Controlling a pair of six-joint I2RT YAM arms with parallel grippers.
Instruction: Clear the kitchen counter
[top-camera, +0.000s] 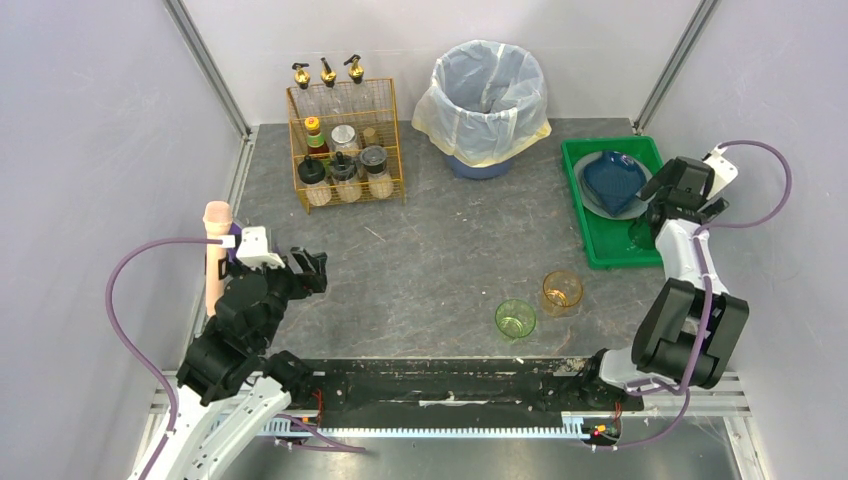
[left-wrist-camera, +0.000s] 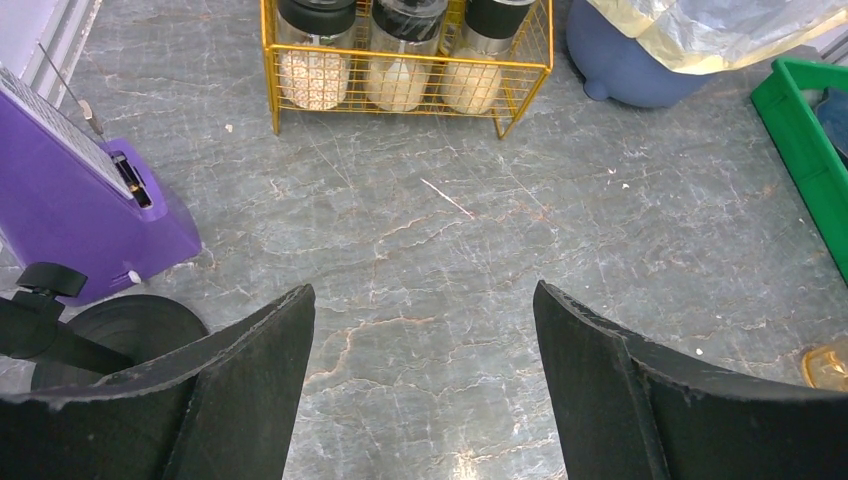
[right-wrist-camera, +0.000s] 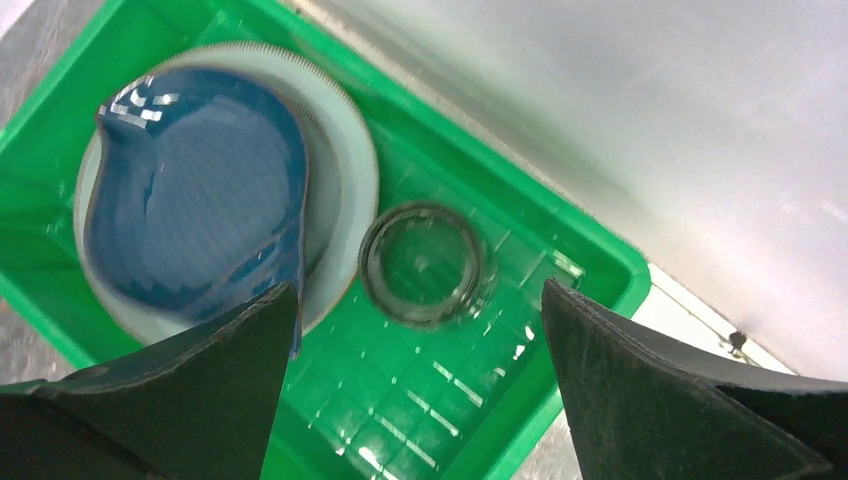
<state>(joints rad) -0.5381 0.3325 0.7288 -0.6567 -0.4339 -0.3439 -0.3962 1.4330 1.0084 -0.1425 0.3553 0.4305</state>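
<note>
So, the kitchen counter (top-camera: 440, 260) spans the view; a green glass (top-camera: 515, 319) and an amber glass (top-camera: 562, 292) wait near right. The green tray (top-camera: 600, 245) (far right) already holds a clear glass (right-wrist-camera: 422, 262) and blue dish (right-wrist-camera: 190, 200). Your right gripper (right-wrist-camera: 418, 300) above it and left gripper (left-wrist-camera: 422, 295) near left are spread, empty.

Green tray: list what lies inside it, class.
A blue dish on a pale plate, with a clear glass beside them. The dish covers most of the plate.
</note>
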